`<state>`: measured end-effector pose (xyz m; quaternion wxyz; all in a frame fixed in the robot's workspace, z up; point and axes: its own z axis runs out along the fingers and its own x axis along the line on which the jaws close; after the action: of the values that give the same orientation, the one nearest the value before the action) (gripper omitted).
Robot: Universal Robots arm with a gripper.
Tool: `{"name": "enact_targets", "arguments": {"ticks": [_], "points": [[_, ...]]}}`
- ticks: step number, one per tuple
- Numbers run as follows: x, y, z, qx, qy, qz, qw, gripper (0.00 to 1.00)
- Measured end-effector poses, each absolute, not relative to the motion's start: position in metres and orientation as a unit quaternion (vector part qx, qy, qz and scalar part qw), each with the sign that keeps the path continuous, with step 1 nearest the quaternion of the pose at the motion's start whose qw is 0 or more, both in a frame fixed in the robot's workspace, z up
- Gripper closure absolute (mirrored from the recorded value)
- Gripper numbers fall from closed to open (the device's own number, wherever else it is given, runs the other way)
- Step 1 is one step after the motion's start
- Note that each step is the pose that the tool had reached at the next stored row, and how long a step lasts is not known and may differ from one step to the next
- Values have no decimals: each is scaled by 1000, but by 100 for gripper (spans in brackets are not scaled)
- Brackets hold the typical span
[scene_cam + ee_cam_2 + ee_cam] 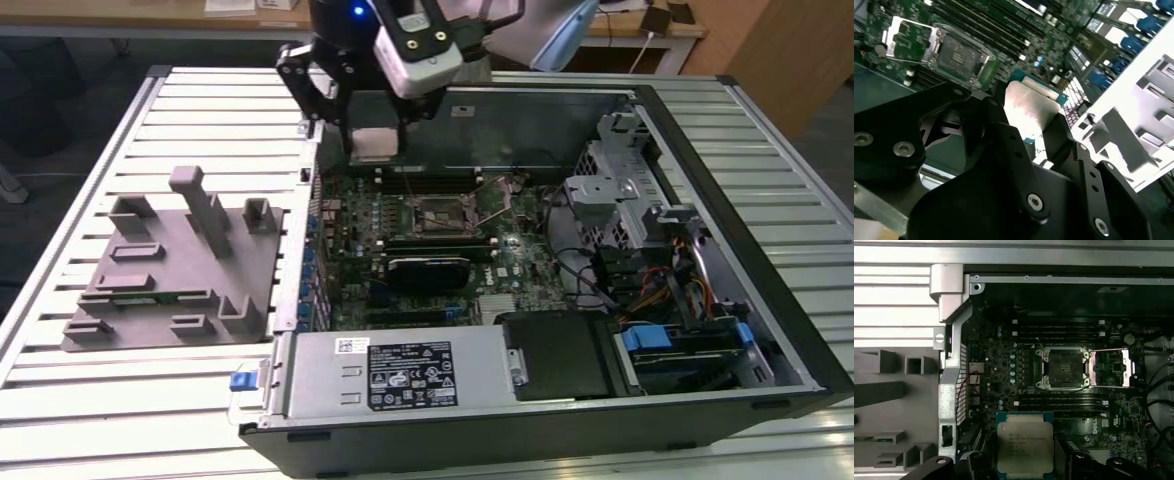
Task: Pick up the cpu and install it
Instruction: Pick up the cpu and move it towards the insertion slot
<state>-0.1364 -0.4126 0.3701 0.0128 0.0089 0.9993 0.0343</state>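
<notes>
Even light brightens the slatted table, the computer case is dim inside, and in the second wrist view glare whitens the table round the grey block.

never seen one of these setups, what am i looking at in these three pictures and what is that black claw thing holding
This is a robot arm working over an open computer case that lies on a slatted metal table. The exterior view comes from a camera off the arm and takes in the whole scene. The two wrist views come from cameras riding on the arm, looking past its black gripper. The gripper is shut on the cpu, a flat square chip with a silvery top, held above the green motherboard. The empty socket, its cover plate open, looks like the place for such a chip. Beside the case, at the exterior view's left, lies a grey plastic block with upright posts.
</notes>
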Motion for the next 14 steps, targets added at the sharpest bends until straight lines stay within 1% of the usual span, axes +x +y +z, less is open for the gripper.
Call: {"name": "enact_targets", "arguments": {"ticks": [9,14], "points": [[-96,-413,366,9,999,34,8,46],[-82,-412,358,9,999,34,5,46]]}}
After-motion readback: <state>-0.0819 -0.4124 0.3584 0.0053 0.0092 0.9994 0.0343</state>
